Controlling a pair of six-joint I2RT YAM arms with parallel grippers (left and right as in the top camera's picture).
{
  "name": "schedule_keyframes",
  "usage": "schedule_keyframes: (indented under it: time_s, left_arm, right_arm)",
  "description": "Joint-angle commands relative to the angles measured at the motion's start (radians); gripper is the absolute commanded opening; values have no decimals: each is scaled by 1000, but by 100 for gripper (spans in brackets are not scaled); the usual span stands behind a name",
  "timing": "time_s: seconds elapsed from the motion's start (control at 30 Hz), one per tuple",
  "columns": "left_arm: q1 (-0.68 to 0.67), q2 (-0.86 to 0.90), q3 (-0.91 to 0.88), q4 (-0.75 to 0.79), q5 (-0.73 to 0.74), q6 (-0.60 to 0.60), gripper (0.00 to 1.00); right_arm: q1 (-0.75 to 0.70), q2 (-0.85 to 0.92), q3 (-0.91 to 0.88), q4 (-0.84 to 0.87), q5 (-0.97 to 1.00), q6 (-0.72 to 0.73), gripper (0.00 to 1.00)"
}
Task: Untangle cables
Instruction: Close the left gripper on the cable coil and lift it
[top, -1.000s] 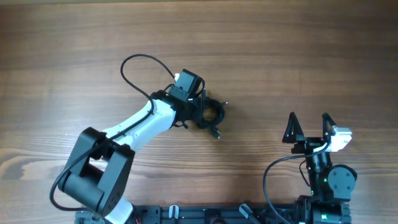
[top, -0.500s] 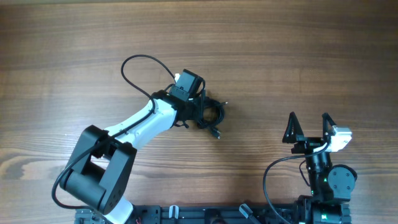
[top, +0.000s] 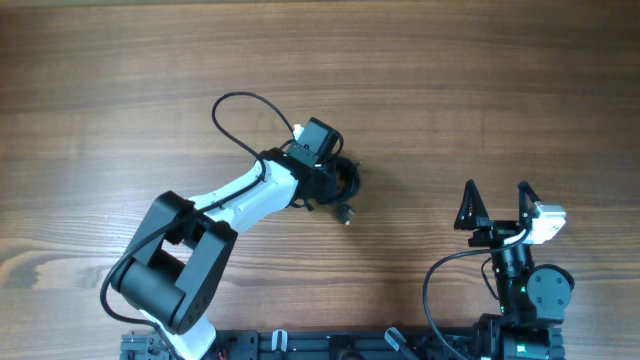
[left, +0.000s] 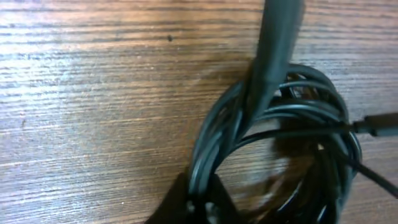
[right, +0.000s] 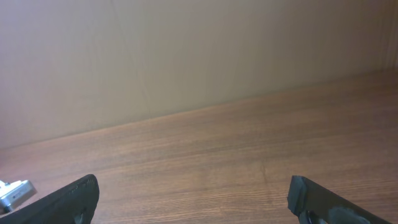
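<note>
The surface (top: 480, 90) is brown wood with a grain running side to side, and most of it is bare. From the right wrist view it runs back to a plain beige wall (right: 186, 56), which is all of the room that shows.

I count two arms and two end effectors. There is one bundle of cables (top: 346, 180), lying a little left of the middle of the surface. It is a small coil of thin black cords, wound too tightly over one another for me to count them. One plug end (top: 345, 214) sticks out of the coil toward the near edge. One thicker black wire (top: 235, 110), fixed to the left arm, loops out over the wood behind it.

The left end effector (top: 332, 178) is down on the coil. In the left wrist view its two dark fingers (left: 277, 43) are closed hard on the left side of the loop, and the strands of the cables (left: 292, 124) are squeezed together between them.

The right end effector (top: 497, 203) sits well apart, near the right front corner. Its fingers (right: 78, 194) are spread as wide as they go, with nothing between them.
</note>
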Motion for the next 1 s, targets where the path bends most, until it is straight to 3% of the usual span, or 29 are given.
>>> schedule_keyframes:
  time_s: [0.0,0.17,0.23,0.33,0.47,0.5,0.6,0.73,0.77,0.83,0.9,0.97]
  left_arm:
    - [8,24,-1,-10,-74,-4,4]
    - [9,-61,15,-68,-89,-20,4]
    - [9,-113,21,-118,-153,-111,4]
    - [15,-192,21,-246,-245,-414,4]
    - [29,-231,21,-407,-171,-893,4]
    - [28,-231,19,-415,-127,-988,10]
    - [15,-230,17,-409,-47,-1145,9]
    - [-16,-228,17,-382,-62,-1226,9]
    - [-20,-228,17,-382,-64,-1239,13]
    - [-27,-228,17,-379,-71,-1228,31]
    - [-30,-228,17,-380,-80,-1155,73]
    - [-30,-228,17,-380,-79,-1030,89]
  right_arm:
    - [3,-10,-1,5,-20,5,100]
    - [3,-10,-1,5,-20,5,100]
    - [3,-10,-1,5,-20,5,100]
    - [3,-10,-1,5,-20,5,100]
    - [3,-10,-1,5,-20,5,100]
    - [3,-10,-1,5,-20,5,100]
    - [3,-10,-1,5,-20,5,100]
    - [3,-10,-1,5,-20,5,100]
    - [3,-10,-1,5,-20,5,100]
    - [3,-10,-1,5,-20,5,100]
    - [3,-10,-1,5,-20,5,100]
    - [3,-10,-1,5,-20,5,100]
